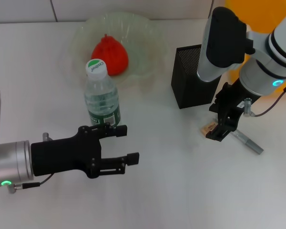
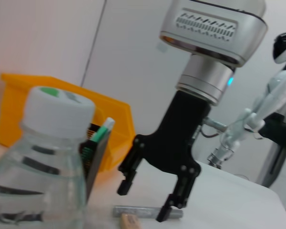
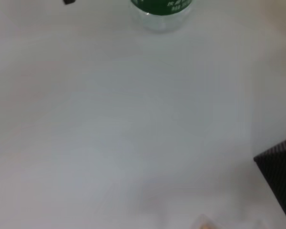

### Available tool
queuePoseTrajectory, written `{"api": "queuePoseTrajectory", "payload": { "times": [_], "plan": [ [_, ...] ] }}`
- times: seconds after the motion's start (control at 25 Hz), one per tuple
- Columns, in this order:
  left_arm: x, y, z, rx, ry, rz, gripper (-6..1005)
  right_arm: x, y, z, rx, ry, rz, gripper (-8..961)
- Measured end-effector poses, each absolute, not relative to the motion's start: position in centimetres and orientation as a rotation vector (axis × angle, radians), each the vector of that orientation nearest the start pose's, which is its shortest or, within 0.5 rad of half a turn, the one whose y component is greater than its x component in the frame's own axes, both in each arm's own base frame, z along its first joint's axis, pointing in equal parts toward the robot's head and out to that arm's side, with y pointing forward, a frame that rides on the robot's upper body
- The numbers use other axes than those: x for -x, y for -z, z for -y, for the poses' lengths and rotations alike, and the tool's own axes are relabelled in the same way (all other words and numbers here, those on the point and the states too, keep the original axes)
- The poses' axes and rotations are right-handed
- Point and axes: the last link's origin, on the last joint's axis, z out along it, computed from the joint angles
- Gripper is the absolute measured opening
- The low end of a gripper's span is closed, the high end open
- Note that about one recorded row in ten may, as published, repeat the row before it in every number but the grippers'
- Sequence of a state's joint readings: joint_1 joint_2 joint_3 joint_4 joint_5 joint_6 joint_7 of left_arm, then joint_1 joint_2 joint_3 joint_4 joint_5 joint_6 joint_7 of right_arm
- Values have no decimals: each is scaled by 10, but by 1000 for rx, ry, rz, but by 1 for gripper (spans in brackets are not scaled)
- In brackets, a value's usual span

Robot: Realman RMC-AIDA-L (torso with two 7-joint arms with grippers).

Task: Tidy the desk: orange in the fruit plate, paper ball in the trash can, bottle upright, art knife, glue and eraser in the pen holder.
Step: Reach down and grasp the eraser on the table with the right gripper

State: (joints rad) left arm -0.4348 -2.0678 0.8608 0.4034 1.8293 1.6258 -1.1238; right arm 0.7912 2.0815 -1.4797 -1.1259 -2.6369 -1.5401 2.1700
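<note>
The bottle (image 1: 103, 93) stands upright on the desk (image 1: 171, 191). My left gripper (image 1: 126, 143) is open and empty just in front of it. The bottle fills the near side of the left wrist view (image 2: 40, 162). The orange (image 1: 110, 54) lies in the fruit plate (image 1: 143, 33). My right gripper (image 1: 219, 130) is open, pointing down over the eraser (image 1: 209, 128) and the grey art knife (image 1: 247, 141), beside the pen holder (image 1: 189, 78). It also shows in the left wrist view (image 2: 145, 200), above the knife (image 2: 143, 211) and the eraser (image 2: 128, 220). The paper ball is out of view.
The yellow trash can (image 1: 257, 12) stands at the back right, behind the right arm, and shows in the left wrist view (image 2: 62, 112). There a green-and-white stick (image 2: 102, 131) pokes out of the pen holder (image 2: 96, 160). The right wrist view shows the bottle's base (image 3: 162, 9).
</note>
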Motion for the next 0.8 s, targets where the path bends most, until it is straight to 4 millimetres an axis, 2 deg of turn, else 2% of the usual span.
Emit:
{"api": "queuePoseTrajectory", "payload": {
  "times": [0.52, 0.8],
  "plan": [
    [276, 46, -263, 2880, 889, 593, 813, -166, 56, -374, 2864, 866, -190, 742],
    [276, 46, -264, 2874, 885, 595, 813, -168, 62, -373, 2866, 902, -167, 651]
  ]
}}
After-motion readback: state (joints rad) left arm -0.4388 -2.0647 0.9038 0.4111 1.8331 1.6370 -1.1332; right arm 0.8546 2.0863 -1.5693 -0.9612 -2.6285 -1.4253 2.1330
